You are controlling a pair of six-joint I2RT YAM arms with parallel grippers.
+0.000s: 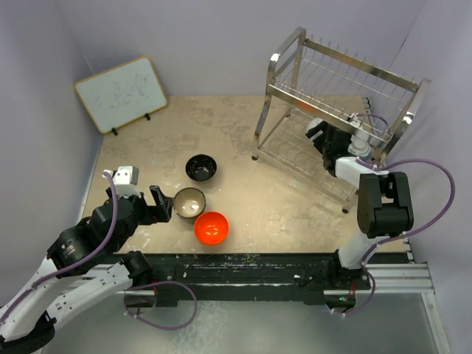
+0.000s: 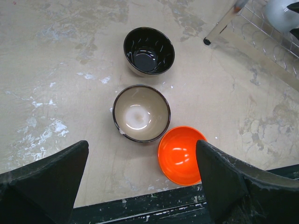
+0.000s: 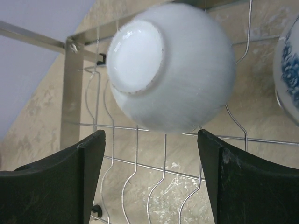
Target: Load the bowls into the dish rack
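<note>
A plain white round bowl (image 3: 170,65) sits in the lower tier of the tall silver wire dish rack (image 1: 344,68). It is tipped on its side among the wires, with its unglazed foot ring facing the right wrist and its mouth turned away. At the right edge of that view, a blue-and-white patterned bowl (image 3: 288,77) also stands on edge in the rack.

The right gripper (image 3: 150,135) is spread wide, its black fingers (image 3: 70,182) just under the white bowl and holding nothing.

The rack stands upright at the far right of the mottled beige table (image 1: 243,133), its long side running diagonally.

Three bowls rest mouth-up on the table in a slanting line: a glossy black bowl (image 2: 149,50) farthest, a tan-brown bowl with a pale inside (image 2: 141,113) in the middle, and a bright orange-red bowl (image 2: 181,154) nearest, just beside the tan one.

The left gripper (image 2: 140,144) hangs above them, jaws wide and empty.

A wood-framed whiteboard (image 1: 122,94) leans at the far left; its marks are too faint to read.
</note>
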